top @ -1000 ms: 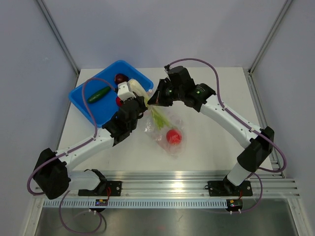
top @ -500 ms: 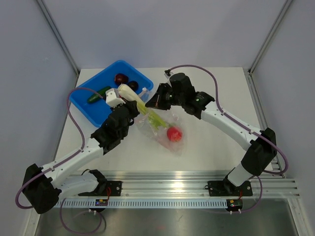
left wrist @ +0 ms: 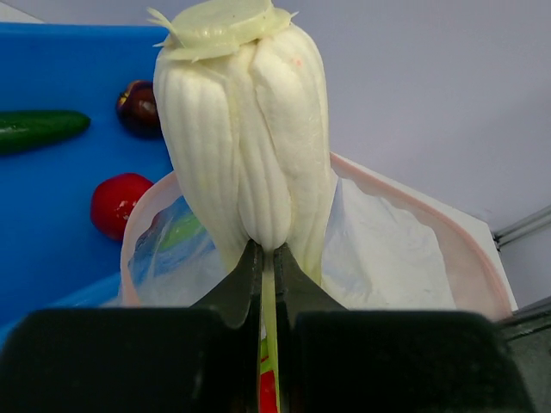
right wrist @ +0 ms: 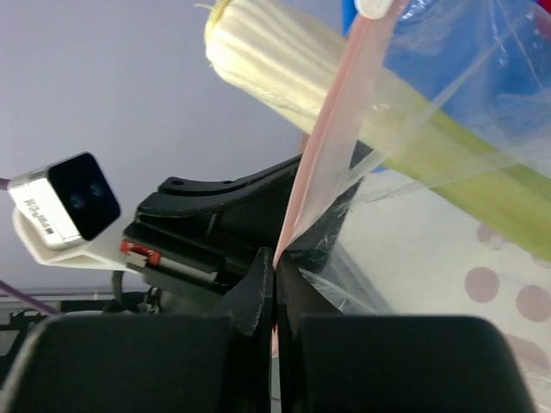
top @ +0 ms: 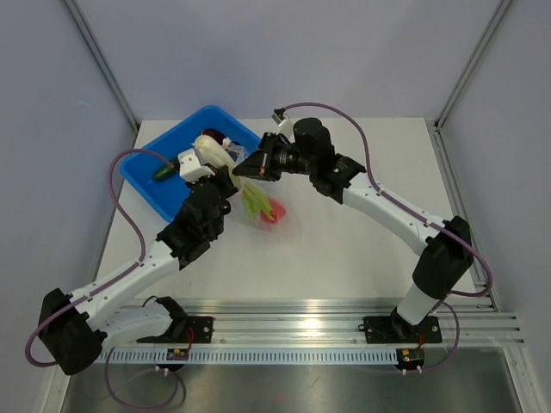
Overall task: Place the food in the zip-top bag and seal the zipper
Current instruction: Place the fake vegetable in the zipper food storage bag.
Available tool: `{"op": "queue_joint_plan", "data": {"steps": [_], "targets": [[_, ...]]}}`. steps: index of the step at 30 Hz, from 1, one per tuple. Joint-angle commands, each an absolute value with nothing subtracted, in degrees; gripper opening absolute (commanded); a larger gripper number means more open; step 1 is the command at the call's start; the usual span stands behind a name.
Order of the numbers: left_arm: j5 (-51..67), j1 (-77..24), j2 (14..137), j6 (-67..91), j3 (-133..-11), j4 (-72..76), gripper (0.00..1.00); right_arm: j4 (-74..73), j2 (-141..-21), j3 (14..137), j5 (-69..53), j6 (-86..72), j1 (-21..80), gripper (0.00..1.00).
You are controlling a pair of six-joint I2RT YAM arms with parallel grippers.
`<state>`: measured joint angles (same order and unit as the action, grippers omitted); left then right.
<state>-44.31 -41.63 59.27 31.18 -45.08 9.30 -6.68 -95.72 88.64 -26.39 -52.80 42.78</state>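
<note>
My left gripper (left wrist: pixel 267 258) is shut on the pale yellow-green stalk (left wrist: pixel 245 129), which stands upright in front of the zip-top bag's open mouth (left wrist: pixel 405 206). From above, the stalk (top: pixel 215 148) slants from over the bin down into the bag (top: pixel 288 217), where a red fruit (top: pixel 274 212) lies. My right gripper (right wrist: pixel 274 262) is shut on the pink zipper (right wrist: pixel 340 112) and holds that edge lifted. In the top view the left gripper (top: pixel 229 178) and right gripper (top: pixel 243 167) sit close together at the bag's mouth.
The blue bin (top: pixel 146 182) stands at the back left and holds a green cucumber (left wrist: pixel 39 129), a maroon fruit (left wrist: pixel 138 107) and a red fruit (left wrist: pixel 120 202). Grey walls close in the white table (top: pixel 370 249) on three sides.
Both grippers have shifted back and left toward the bin. The bag with the red fruit was dragged along, and the stalk's green end now sits deeper in the bag.
</note>
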Motion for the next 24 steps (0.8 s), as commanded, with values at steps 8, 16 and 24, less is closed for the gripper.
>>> {"op": "queue_joint_plan", "data": {"steps": [8, 16, 24], "targets": [[-50.2, -41.8, 59.5, 25.8, -46.1, 18.4, 0.0, 4.2, -92.1, 84.9, -31.0, -57.7, 43.8, 0.0], [-45.4, -41.8, 61.8, 30.2, -45.4, 12.4, 0.04, 6.0, -92.5, 84.1, -31.6, -58.9, 43.8, 0.0], [-43.9, -41.8, 60.2, 28.3, -46.1, 5.8, 0.65, 7.2, -92.3, 81.7, -31.3, -59.1, 43.8, 0.0]]}}
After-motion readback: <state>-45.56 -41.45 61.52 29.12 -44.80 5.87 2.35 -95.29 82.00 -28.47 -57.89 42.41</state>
